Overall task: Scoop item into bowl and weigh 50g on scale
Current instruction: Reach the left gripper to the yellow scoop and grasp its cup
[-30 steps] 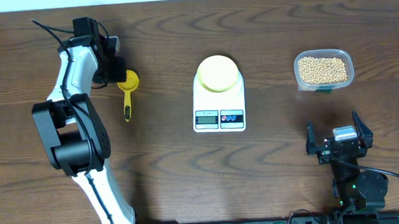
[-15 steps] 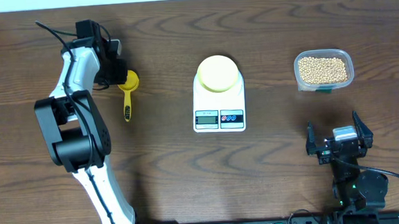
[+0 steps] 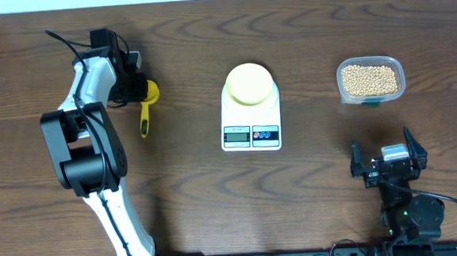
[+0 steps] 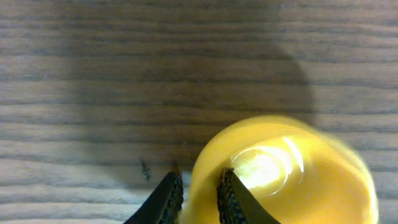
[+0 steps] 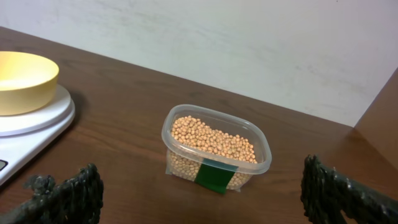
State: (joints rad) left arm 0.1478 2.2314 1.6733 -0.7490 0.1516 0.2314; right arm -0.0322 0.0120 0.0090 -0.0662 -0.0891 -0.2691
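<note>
My left gripper (image 3: 140, 90) is at the far left of the table, closing on the rim of the bright yellow scoop (image 3: 144, 113). In the left wrist view the cup wall of the scoop (image 4: 280, 174) sits between the two fingers of the gripper (image 4: 199, 196), one finger inside the cup. The pale-yellow bowl (image 3: 250, 84) stands on the white scale (image 3: 251, 134) at the table's middle. The beans (image 3: 370, 80) fill a clear tub at the right; the right wrist view also shows these beans (image 5: 211, 138). My right gripper (image 3: 383, 144) stands wide open near the front, with nothing between its fingers.
The clear tub (image 5: 261, 146) has a green label on its near side. In the right wrist view the bowl (image 5: 25, 74) and the scale (image 5: 37, 121) lie to the left, and a pale wall runs behind the table's far edge.
The left gripper's fingers are closing on the scoop's cup rim, and the scoop has turned slightly with its handle swinging a little. The right arm has stayed still.
</note>
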